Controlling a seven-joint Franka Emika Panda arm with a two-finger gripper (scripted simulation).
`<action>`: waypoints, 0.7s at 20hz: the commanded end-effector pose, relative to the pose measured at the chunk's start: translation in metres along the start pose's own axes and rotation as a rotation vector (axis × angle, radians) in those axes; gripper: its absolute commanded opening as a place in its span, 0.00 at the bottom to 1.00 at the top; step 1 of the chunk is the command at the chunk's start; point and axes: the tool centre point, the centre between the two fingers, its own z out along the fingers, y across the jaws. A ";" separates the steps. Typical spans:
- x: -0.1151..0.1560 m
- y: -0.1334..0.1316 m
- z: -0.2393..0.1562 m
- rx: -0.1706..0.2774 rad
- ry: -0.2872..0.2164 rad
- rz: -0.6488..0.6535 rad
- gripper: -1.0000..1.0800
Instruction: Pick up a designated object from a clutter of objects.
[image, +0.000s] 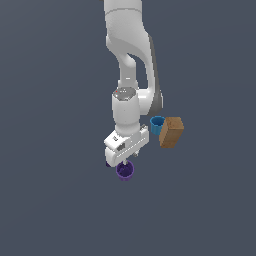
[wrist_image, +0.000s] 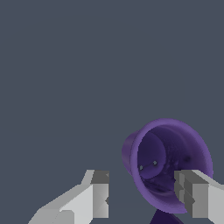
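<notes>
The purple cup stands apart from the blue cup and the brown block, nearer the camera in the exterior view. My gripper hangs just above it, pointing down. In the wrist view the purple cup shows its round rim and dark inside. My gripper is open, with one finger well clear of the cup's side and the other finger in front of its rim. Nothing is held. The blue cup and the brown block lie behind the arm toward the exterior view's right.
A small blue cup and a brown rectangular block sit side by side behind the gripper. A tiny dark purple cube peeks out beside the hand. The floor is a plain dark grey surface.
</notes>
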 end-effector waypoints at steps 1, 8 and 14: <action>0.000 0.000 0.001 -0.002 0.003 -0.005 0.62; 0.000 0.000 0.011 -0.001 0.001 -0.003 0.62; -0.001 0.000 0.027 -0.002 0.002 -0.005 0.62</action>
